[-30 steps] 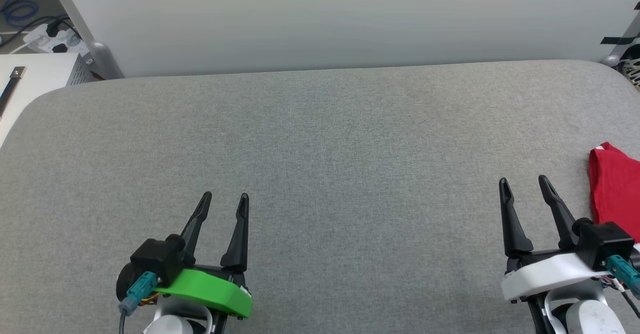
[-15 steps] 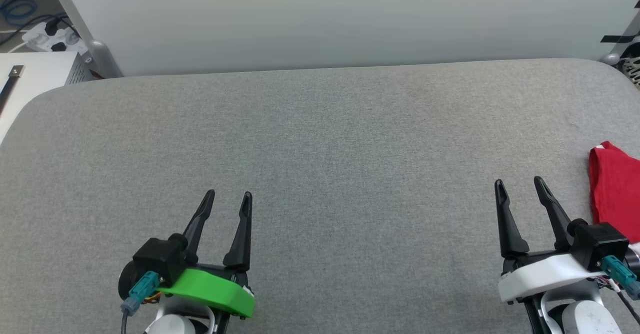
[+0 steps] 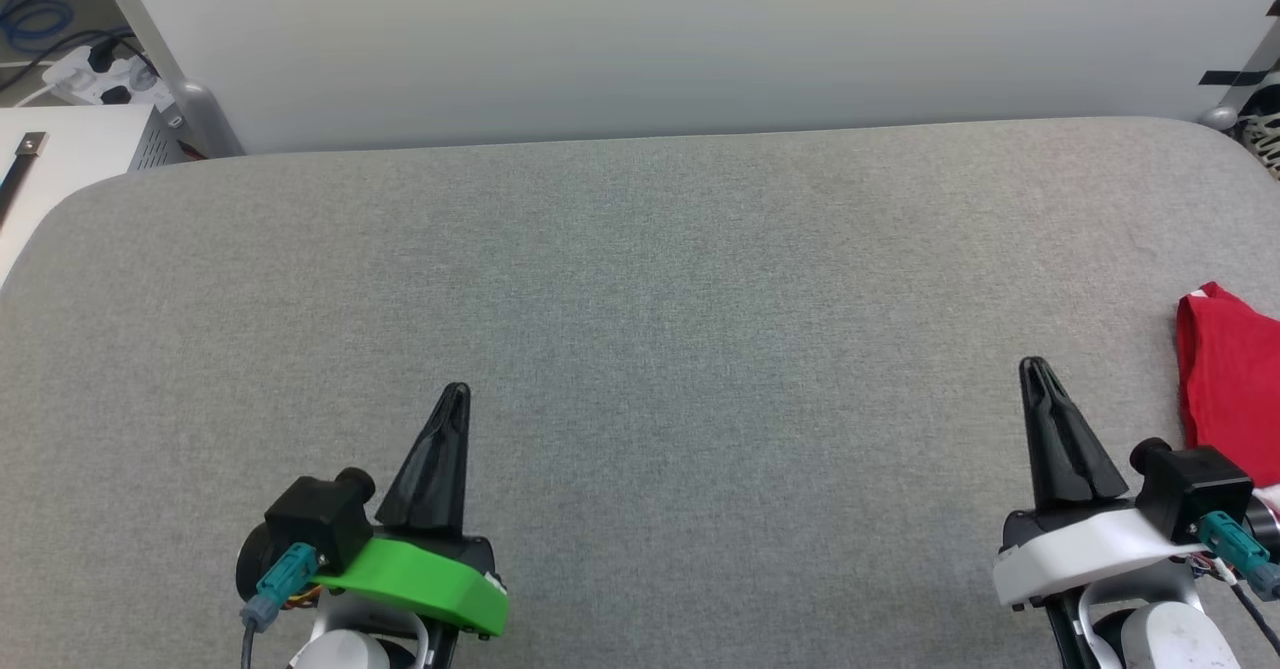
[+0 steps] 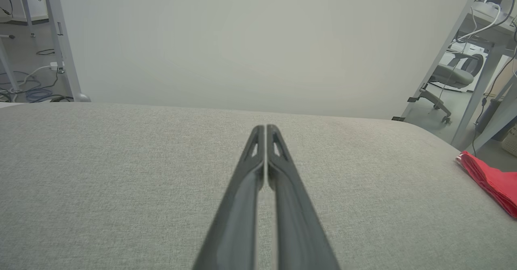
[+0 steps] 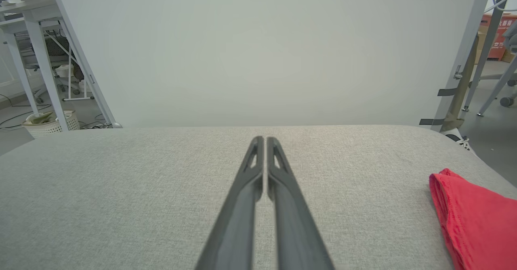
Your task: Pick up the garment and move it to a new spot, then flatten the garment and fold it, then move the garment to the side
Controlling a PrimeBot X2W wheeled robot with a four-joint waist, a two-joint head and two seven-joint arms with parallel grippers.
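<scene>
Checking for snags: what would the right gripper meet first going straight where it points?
Probably nothing on the table: the right gripper points across the bare top toward the white panel; the shirt lies to its right.

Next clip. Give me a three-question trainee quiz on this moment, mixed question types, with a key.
1. True or false: the left gripper holds the garment.
2. On the table, the garment lies at: A) the robot's left edge, B) the middle, C) the robot's right edge.
3. Fill in: the right gripper is ____ and empty.
Key: 1 false; 2 C; 3 shut.
</scene>
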